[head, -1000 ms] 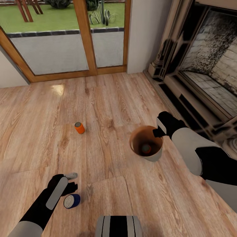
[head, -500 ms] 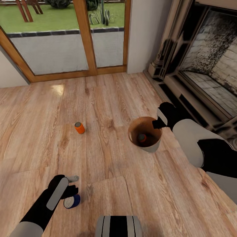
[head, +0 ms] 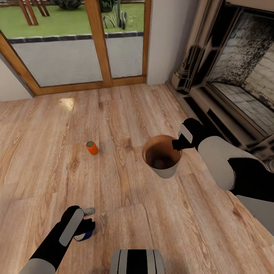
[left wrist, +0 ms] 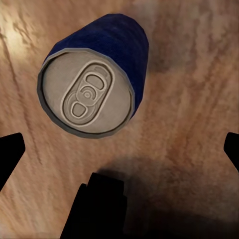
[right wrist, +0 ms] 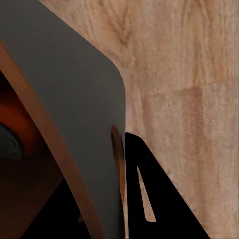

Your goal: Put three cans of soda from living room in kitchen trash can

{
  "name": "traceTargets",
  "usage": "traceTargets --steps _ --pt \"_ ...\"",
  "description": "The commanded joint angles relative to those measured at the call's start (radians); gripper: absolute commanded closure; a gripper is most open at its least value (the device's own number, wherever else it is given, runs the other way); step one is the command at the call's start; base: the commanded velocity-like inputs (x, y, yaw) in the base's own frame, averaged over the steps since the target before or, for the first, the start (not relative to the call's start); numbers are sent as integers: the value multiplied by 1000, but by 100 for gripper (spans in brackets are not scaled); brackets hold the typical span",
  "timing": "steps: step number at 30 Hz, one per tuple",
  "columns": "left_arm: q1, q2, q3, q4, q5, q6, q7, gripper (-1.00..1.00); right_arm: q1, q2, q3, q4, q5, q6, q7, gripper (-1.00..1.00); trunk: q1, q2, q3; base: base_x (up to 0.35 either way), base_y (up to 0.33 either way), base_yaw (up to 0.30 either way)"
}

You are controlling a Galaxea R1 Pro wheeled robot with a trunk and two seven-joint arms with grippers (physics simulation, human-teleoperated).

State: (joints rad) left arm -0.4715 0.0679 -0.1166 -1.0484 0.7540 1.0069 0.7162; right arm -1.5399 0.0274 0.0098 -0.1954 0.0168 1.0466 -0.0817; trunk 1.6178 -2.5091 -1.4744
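The trash can (head: 164, 170), pale outside and copper-brown inside, hangs tilted above the wood floor. My right gripper (head: 176, 144) is shut on its rim; in the right wrist view the wall (right wrist: 74, 114) sits pinched beside a black finger (right wrist: 149, 199). One orange soda can (head: 159, 164) lies inside it. A second orange can (head: 91, 147) stands on the floor left of the bin. The dark blue can (head: 85, 236) stands near my base. My left gripper (head: 88, 220) hovers over it, open; its grey top (left wrist: 88, 95) lies between the spread fingertips (left wrist: 10, 154).
Wood-framed glass doors (head: 99, 45) line the far wall. The stone fireplace (head: 236, 76) and its hearth step run along the right, close to my right arm. My base (head: 137, 262) shows at the bottom edge.
My right arm has carried the trash can leftward and a little away from me. My left gripper has slid closer over the blue can, now covering most of it.
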Motion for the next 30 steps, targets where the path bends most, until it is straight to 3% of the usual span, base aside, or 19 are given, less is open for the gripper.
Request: traceTargets --steps 1,30 --pt "0 0 0 0 0 0 0 -100 -1 0 3 0 12 1 3 100 0 0 0 0 0 0" --pt "0 6 2 -2 -1 -2 0 -100 -88 28 2 72 13 1 -1 100 0 0 0 0 0 0"
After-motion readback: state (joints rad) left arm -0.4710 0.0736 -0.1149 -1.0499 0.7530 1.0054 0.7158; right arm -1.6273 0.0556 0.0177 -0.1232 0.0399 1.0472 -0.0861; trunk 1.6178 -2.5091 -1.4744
